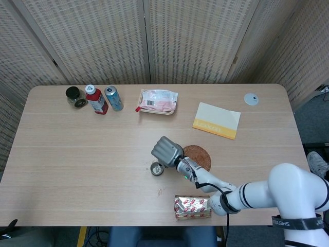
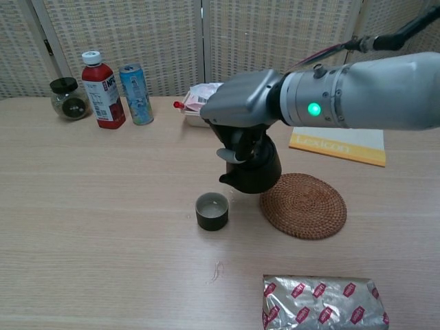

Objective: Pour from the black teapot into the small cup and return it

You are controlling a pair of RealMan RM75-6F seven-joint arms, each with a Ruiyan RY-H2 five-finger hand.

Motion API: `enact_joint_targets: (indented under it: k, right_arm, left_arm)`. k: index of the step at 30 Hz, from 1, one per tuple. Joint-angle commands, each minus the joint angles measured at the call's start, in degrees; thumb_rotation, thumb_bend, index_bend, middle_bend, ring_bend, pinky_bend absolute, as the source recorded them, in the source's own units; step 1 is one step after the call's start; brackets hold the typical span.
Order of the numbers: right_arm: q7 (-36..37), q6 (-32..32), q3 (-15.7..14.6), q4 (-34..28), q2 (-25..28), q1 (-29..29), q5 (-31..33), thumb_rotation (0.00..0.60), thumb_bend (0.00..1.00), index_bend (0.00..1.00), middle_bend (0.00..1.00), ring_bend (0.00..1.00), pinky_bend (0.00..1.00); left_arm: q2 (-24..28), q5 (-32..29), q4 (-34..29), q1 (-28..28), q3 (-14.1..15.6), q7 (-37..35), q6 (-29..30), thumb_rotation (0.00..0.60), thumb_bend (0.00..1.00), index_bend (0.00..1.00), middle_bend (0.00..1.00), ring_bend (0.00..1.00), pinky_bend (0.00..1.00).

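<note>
My fingers [image 2: 234, 152] are wrapped around the handle of the teapot [image 2: 256, 172], holding it from above; my right hand [image 2: 242, 108] covers its top. The teapot is still tilted, spout toward the cup [image 2: 212, 210], its base over the near-left edge of the woven coaster [image 2: 306, 206]; whether it touches the coaster cannot be told. The cup stands on the counter [image 2: 103, 227] just left of the teapot, apart from it. A foil packet [image 2: 322, 302] lies near the front edge. Further back: a yellow booklet [image 2: 340, 144], a plastic pouch [image 1: 158, 101], a can [image 2: 136, 93], a red bottle [image 2: 101, 90] and a jar [image 2: 67, 97].
</note>
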Motion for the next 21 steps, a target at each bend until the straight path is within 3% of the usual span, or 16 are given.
enact_joint_targets:
  k: [1,13,21]
  right_arm:
    - [6.5,-0.3,1.0,-1.1,3.6,-4.1,-3.1,0.393,0.59,1.0,1.0,0.95,0.58]
    - [21.6,-1.7,0.9,0.4,7.8,-13.2,-10.7,0.393,0.58,1.0,1.0,0.94,0.58]
    - [26.8,-2.5,0.1,4.6,7.0,-17.6,-15.7,0.39,0.56,1.0,1.0,0.94,0.58]
  left_arm:
    - [0.2,0.3,-0.6,-0.3,0.0,0.6,-0.2,0.6,0.14,0.03,0.0,0.0,0.0]
    - [0.0,1.3,-2.5,-1.8,0.0,2.6,-1.4,0.6,0.14,0.03,0.0,0.0,0.0]
    - [-0.5,1.4,-2.9,-2.3,0.2,3.2,-2.1,0.6,0.14,0.03,0.0,0.0,0.0]
